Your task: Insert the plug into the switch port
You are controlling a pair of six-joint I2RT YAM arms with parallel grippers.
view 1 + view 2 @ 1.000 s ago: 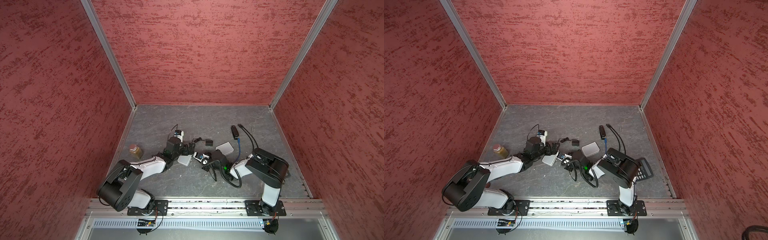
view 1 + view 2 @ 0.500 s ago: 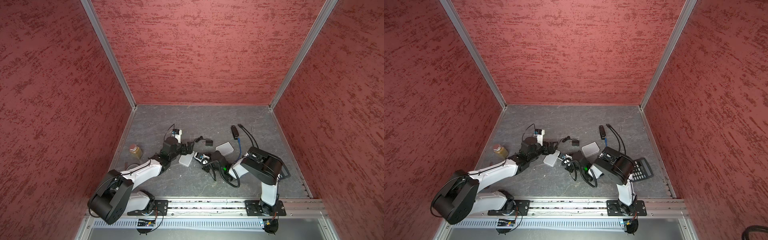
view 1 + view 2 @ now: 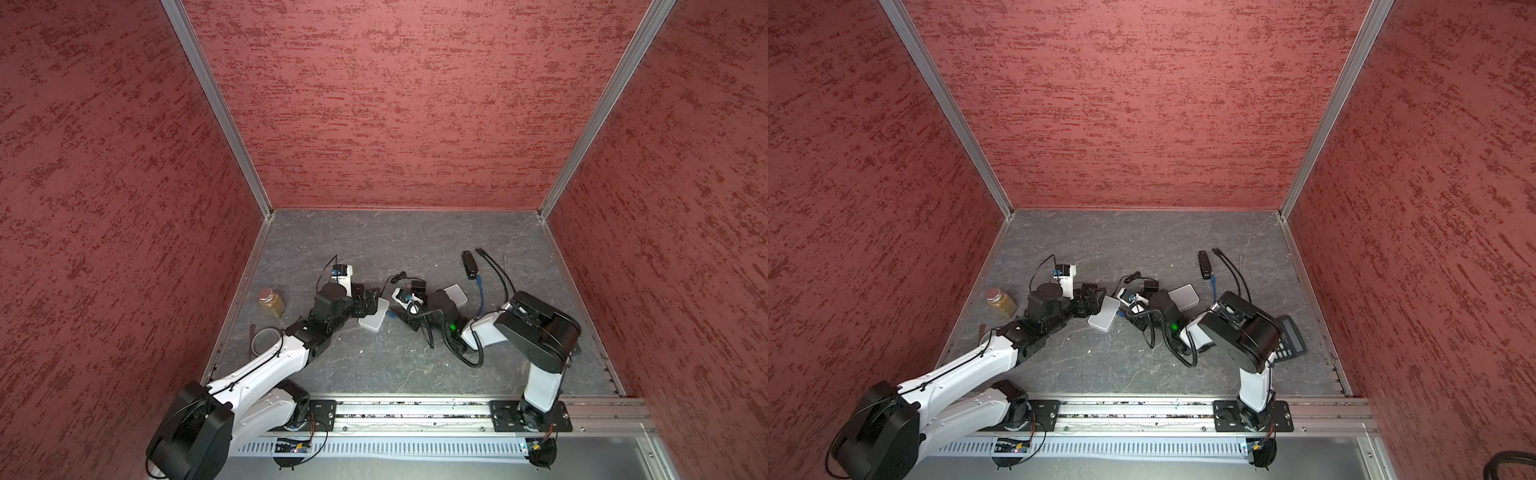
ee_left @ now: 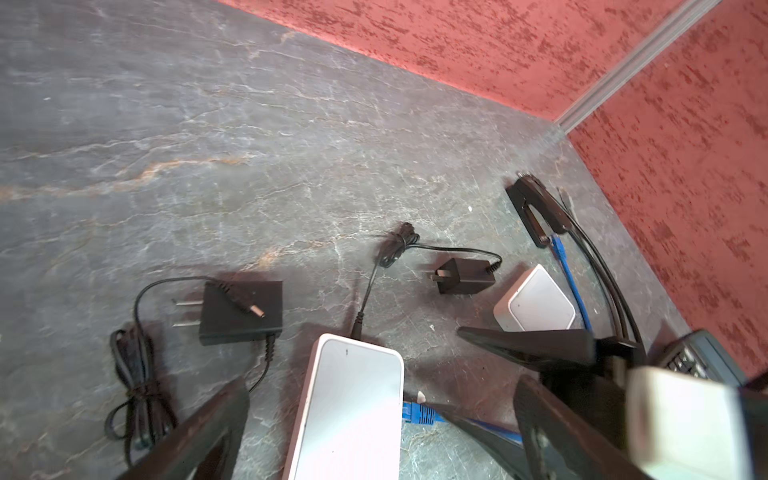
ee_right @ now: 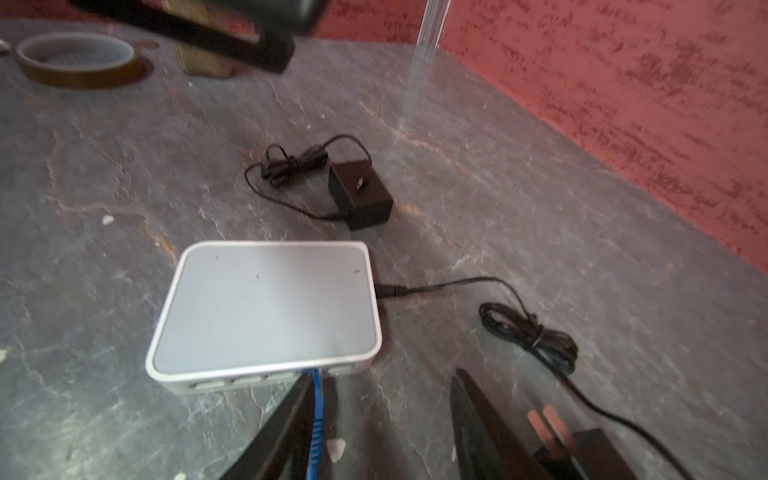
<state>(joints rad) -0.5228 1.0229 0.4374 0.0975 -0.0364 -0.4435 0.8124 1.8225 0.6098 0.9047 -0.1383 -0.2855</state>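
Step judged: release after seating. Back right gripper [image 5: 384,376] straight out toward 3 o'clock in top view, with no sideways drag on blue Ethernet cable [image 5: 316,419].
Right fingers part-way apart, gripping nothing; cable lies along 1 finger [image 5: 289,419].
Blue plug [image 5: 315,374] sits in port of white rectangular plastic switch [image 5: 266,307].
Left gripper [image 4: 380,382] at switch's 9 o'clock, fingers fully spread, raised well above table; no contact visible.
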